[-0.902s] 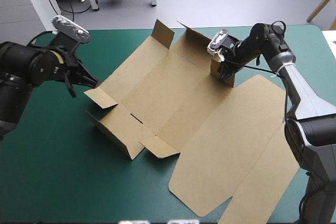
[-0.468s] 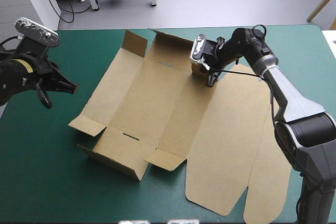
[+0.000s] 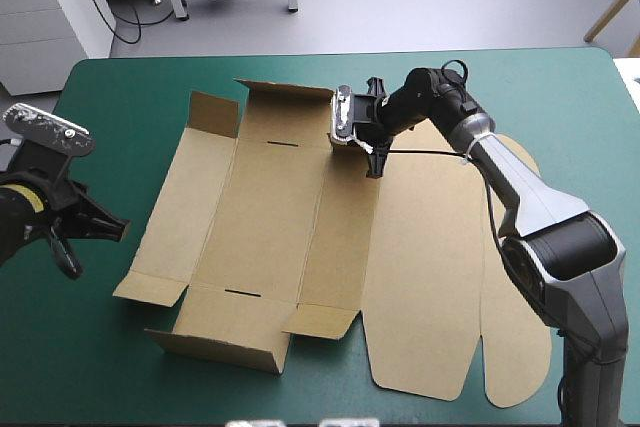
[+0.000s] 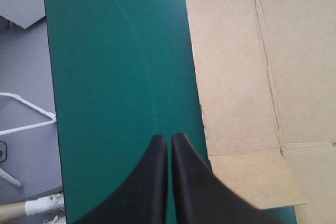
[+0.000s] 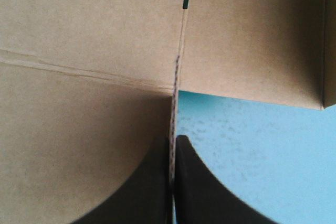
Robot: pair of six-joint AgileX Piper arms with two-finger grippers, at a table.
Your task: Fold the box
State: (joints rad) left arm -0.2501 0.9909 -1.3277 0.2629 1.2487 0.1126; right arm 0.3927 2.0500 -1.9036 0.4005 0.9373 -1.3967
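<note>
The main risk is that the box (image 3: 280, 197), a cut sheet of brown corrugated board lying mostly flat in the middle of the teal-green covered surface (image 3: 130, 97), is controlled from a single point only. Any pull there may drag or swing the whole sheet across the cover instead of bending it along a score. That point is a narrow flap (image 5: 175, 103) at the box's far edge. A hard tug could crease or tear the flap at its fold, and a weak pinch could let the board slide free. The low wall (image 3: 215, 347) standing along the near edge looks loosely raised and might drop flat if the sheet shifts. The right tool (image 5: 173, 142) is clenched on that far flap, its two black fingers all but meeting with the thin edge of the board pinched between them. The left tool (image 4: 169, 140) hangs over bare cover just beside the box's left edge, its fingers pressed together with nothing in them and touching no board.
</note>
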